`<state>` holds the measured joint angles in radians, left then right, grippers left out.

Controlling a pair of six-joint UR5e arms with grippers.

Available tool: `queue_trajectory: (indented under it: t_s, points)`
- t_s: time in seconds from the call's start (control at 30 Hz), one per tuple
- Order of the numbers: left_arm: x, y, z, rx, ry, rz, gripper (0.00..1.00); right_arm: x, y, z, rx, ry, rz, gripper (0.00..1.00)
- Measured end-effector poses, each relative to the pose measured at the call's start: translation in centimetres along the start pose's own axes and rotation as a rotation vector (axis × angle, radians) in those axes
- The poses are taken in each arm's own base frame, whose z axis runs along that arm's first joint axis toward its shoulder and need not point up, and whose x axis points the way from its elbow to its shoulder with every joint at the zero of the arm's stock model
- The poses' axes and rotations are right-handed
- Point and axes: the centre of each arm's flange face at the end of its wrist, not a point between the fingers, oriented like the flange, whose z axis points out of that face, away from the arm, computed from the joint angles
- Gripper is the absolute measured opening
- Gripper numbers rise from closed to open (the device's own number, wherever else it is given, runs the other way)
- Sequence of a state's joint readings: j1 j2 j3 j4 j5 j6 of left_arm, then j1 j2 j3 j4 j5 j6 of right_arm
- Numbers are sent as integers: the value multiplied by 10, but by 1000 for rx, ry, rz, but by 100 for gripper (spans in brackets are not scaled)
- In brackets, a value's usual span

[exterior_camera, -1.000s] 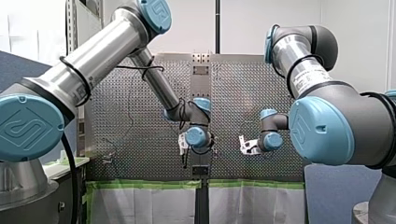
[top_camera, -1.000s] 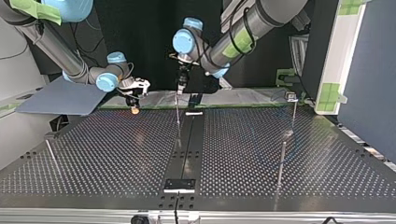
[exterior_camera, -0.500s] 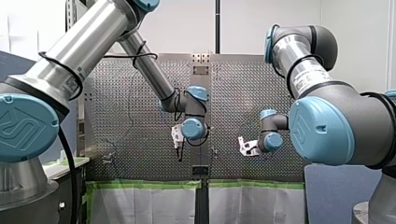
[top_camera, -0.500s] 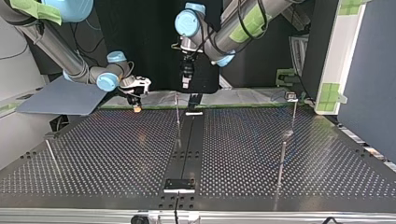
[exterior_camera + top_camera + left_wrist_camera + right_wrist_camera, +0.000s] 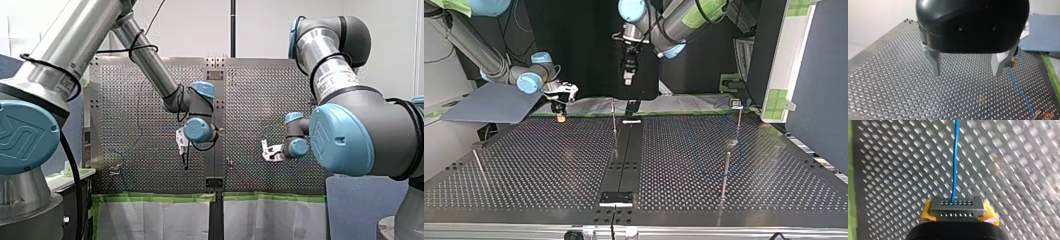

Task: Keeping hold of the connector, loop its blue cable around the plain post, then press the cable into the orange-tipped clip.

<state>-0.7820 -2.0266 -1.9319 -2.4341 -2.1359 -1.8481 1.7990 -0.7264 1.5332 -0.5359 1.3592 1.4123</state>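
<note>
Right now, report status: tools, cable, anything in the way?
Right tool shut on connector, blue cable running ahead. Left tool open, empty, above table. No obstruction seen.

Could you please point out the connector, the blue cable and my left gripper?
connector (image 5: 957, 207): right wrist view, middle of its grey face.
blue cable (image 5: 955, 162): right wrist view, its run ahead of the connector.
left gripper (image 5: 966, 74): left wrist view, midway between its fingertips.

Bright blue cable (image 5: 955, 157), dark grey connector (image 5: 957, 208) with two rows of tiny holes, yellow pads (image 5: 927, 210) either side. The table (image 5: 885, 87) is silvery with a dense hole grid, my left gripper (image 5: 965, 74) glossy black
</note>
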Motion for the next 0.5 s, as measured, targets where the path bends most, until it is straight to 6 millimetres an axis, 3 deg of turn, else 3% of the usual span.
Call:
queue_trajectory:
  t_s: [0.17, 0.5]
  points:
    - [-9, 7, -15, 3, -6, -7, 100, 20, 10, -11, -36, 57, 42, 0]
    - [-27, 17, -52, 29, -40, -42, 100, 85, 25, -21, -45, 187, 117, 0]
